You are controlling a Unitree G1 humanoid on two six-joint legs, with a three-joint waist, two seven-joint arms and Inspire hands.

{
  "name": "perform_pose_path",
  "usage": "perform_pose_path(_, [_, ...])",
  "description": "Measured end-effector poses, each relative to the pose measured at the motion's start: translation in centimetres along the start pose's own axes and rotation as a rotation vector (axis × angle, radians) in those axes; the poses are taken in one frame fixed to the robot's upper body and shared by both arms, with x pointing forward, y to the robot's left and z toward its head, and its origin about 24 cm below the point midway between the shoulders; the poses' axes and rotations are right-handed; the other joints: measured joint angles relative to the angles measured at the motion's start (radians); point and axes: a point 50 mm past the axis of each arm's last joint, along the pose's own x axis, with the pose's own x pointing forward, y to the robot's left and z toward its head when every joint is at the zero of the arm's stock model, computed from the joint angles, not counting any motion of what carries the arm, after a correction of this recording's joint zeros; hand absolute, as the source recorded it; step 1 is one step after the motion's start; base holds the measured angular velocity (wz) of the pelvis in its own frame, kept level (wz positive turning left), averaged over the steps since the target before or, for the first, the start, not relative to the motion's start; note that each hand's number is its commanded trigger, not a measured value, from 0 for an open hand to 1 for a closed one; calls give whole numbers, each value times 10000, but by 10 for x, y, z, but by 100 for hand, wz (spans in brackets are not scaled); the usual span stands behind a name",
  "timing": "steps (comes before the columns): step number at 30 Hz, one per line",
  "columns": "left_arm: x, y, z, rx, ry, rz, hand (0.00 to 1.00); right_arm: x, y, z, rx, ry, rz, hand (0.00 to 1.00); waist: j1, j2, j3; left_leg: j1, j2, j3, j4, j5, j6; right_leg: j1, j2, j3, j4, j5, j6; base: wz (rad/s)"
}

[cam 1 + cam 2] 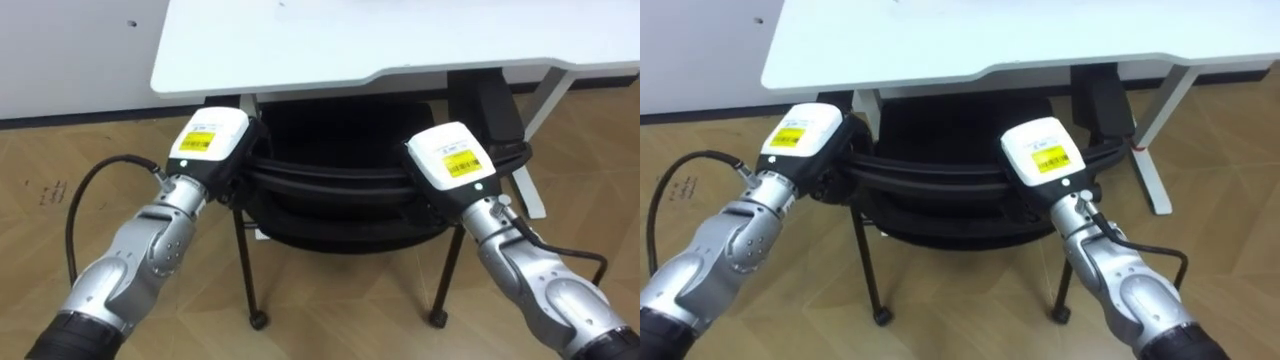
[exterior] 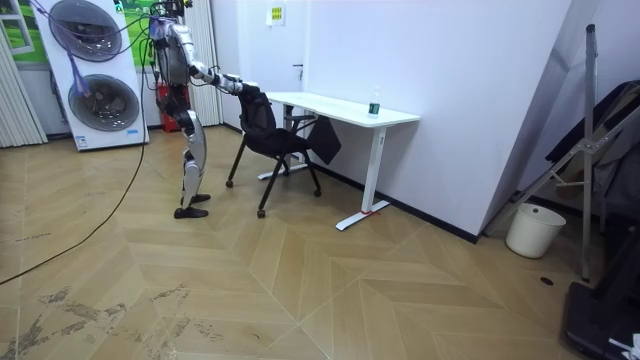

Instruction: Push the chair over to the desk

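Left hand (image 1: 210, 142) rests on the left end of the black chair (image 1: 340, 210) top rail; right hand (image 1: 452, 160) on its right end, grip of either cannot be told; seat lies under the white worktop (image 1: 350, 45) front edge; open floor (image 2: 300, 290) surrounds the robot.

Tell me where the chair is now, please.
In the eye views the chair stands at the centre, its seat partly under the desk, with the left hand and right hand on its backrest.
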Motion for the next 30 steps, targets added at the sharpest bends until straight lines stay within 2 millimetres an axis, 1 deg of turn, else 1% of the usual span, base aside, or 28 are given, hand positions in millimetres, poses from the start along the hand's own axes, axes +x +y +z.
perform_pose_path(2, [0,0,0,-2,-1,1,100,0,0,0,-6,-4,-8,100,-13,15,-10,12,-13,6,-40,5,22,40,6,0,-104,61,4,0])
perform_pose_path(6, [-1,-2,0,-20,28,-71,100,-1,2,0,21,-2,75,100,-138,44,-2,122,-28,-75,-44,-17,55,318,42,-130,-347,124,-12,7])
perform_pose_path(10, [-2,-4,0,-23,94,-154,100,-2,3,1,44,-5,180,100,-143,44,-1,246,-30,-80,-88,-17,54,456,55,-149,-424,125,-14,1])
perform_pose_path(12, [-5,-10,1,-78,127,-320,100,-6,7,2,88,-3,347,100,-183,72,-25,515,-65,-112,-241,-17,50,765,89,-151,-667,156,12,4])
perform_pose_path(13, [-6,-11,1,-78,122,-364,100,-6,8,2,87,-21,378,100,-211,78,-24,595,-84,-126,-300,-16,49,849,88,-158,-721,161,21,11])
perform_pose_path(14, [-7,-14,1,-95,132,-459,55,-8,10,3,122,-63,444,83,-295,126,-68,684,-127,-226,-365,-10,45,992,104,-195,-868,179,47,13])
perform_pose_path(15, [-10,-17,1,-133,162,-512,30,-10,11,3,140,-98,488,67,-334,161,-94,792,-158,-252,-439,-9,46,1137,104,-228,-987,192,70,12])
perform_pose_path(16, [-10,-18,1,-150,171,-523,0,-11,11,4,139,-115,510,15,-340,170,-103,852,-168,-252,-470,-9,47,1187,99,-233,-1010,195,76,4])
perform_pose_path(17, [-11,-19,1,-154,177,-565,0,-12,13,4,135,-116,553,0,-347,174,-109,958,-187,-250,-517,-9,46,1284,88,-246,-1045,195,79,0])
perform_pose_path(20, [-11,-21,2,-184,288,-594,0,-12,13,4,149,-74,631,0,-374,183,-119,1014,-191,-286,-499,-8,45,1406,112,-318,-1176,224,102,4])
perform_pose_path(23, [-14,-26,3,-320,599,-865,0,-10,9,6,585,46,726,0,-392,230,-152,1057,-188,-268,-515,-7,43,1421,109,-291,-1172,225,102,-1])
perform_pose_path(27, [-14,-27,4,-440,682,-892,0,-7,7,6,1554,388,836,0,-389,214,-160,1058,-180,-262,-523,-3,36,1421,110,-293,-1163,225,101,0])
perform_pose_path(30, [-14,-25,3,-469,705,-940,0,-6,6,7,1916,489,871,0,-390,162,-166,1058,-180,-259,-573,-3,37,1421,110,-295,-1165,225,101,0])
